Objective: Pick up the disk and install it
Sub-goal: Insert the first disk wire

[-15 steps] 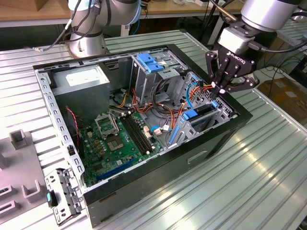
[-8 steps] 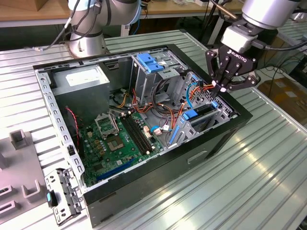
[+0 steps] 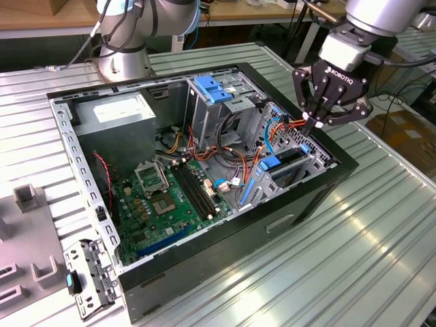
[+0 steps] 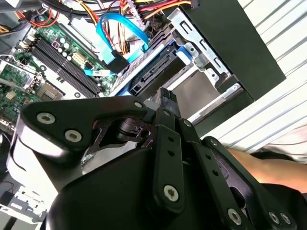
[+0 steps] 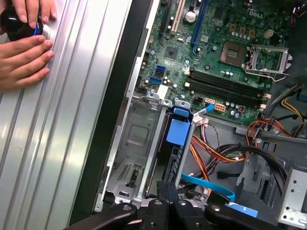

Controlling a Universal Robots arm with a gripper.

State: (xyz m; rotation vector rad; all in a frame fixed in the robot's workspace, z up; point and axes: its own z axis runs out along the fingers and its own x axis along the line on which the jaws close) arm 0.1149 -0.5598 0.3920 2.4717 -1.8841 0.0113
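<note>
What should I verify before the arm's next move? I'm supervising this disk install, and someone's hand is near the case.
1. Is the pincer empty? Ok: its fingers are shut with nothing visible between them.
2. Is the disk in the drive cage? Ok: it stands in a slot with its blue tab up.
3. Is the disk fully seated? Cannot tell.
4. Are the cables clear of the slot? Cannot tell: orange and blue ones run close beside the disk.
5. Is the hand outside the case? Ok: it rests on the table beside the case.
</note>
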